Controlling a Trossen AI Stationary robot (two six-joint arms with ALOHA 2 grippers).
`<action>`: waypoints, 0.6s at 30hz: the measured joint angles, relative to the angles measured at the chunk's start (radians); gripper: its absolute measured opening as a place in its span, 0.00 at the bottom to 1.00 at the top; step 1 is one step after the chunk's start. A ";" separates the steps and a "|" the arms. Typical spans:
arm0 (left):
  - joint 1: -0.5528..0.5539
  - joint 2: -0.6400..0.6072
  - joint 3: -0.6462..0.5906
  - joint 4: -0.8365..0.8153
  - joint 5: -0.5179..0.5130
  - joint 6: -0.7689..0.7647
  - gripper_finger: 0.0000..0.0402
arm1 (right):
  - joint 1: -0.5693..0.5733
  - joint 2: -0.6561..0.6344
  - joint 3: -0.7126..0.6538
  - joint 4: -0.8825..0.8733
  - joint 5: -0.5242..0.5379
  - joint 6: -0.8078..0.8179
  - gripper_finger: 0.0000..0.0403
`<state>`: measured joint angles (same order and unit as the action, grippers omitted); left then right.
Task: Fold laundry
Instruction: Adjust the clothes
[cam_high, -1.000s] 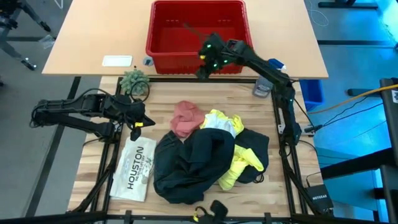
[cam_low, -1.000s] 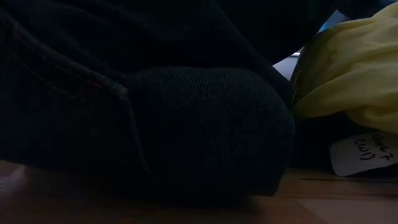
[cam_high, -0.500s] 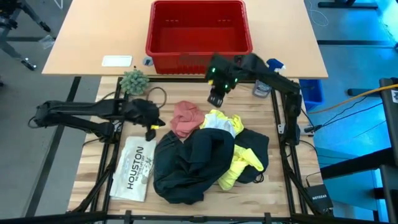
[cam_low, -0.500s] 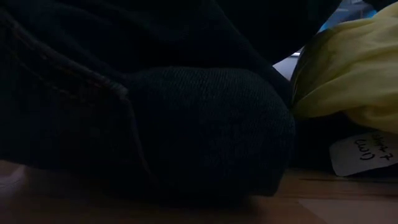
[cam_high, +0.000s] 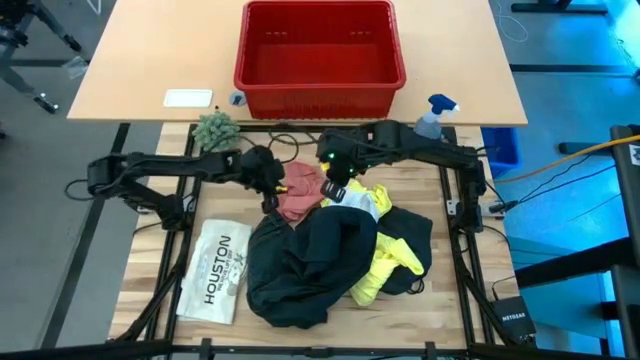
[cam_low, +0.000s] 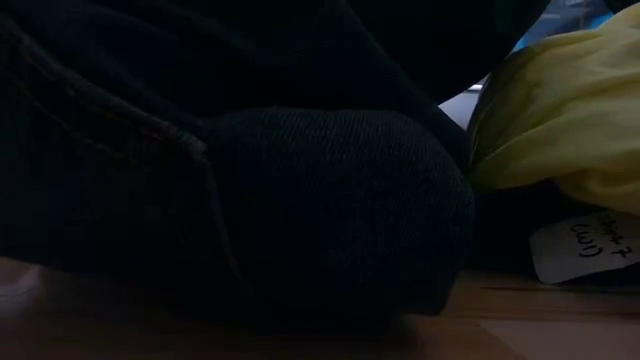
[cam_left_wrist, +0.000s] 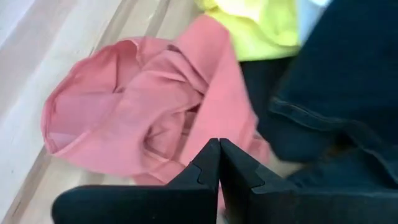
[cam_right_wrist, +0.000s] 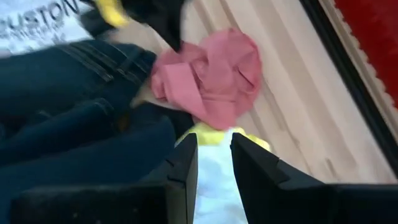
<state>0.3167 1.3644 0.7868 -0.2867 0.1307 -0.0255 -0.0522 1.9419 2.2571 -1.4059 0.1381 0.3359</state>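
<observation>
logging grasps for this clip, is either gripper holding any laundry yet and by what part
Nothing is held. The left gripper is shut on nothing beside the pink cloth. The right gripper is open above the white cloth.

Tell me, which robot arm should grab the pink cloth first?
Probably the left. The left gripper, fingers shut, is right at the edge of the pink cloth, which fills its wrist view. The right gripper, fingers open, hangs over the white cloth and yellow T-shirt instead.
</observation>
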 joint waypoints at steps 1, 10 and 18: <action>0.013 0.018 0.000 0.011 0.012 0.007 0.00 | 0.009 0.000 -0.008 0.015 0.001 0.006 0.22; 0.165 0.171 0.004 0.043 0.089 0.006 0.00 | 0.051 0.000 -0.012 0.089 0.091 0.015 0.22; 0.331 0.254 0.080 0.026 0.147 -0.024 0.00 | -0.007 0.005 -0.012 0.140 0.049 -0.060 0.22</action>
<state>0.6479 1.6188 0.8669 -0.2607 0.2779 -0.0494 -0.0595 1.9472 2.2448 -1.2659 0.1870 0.2762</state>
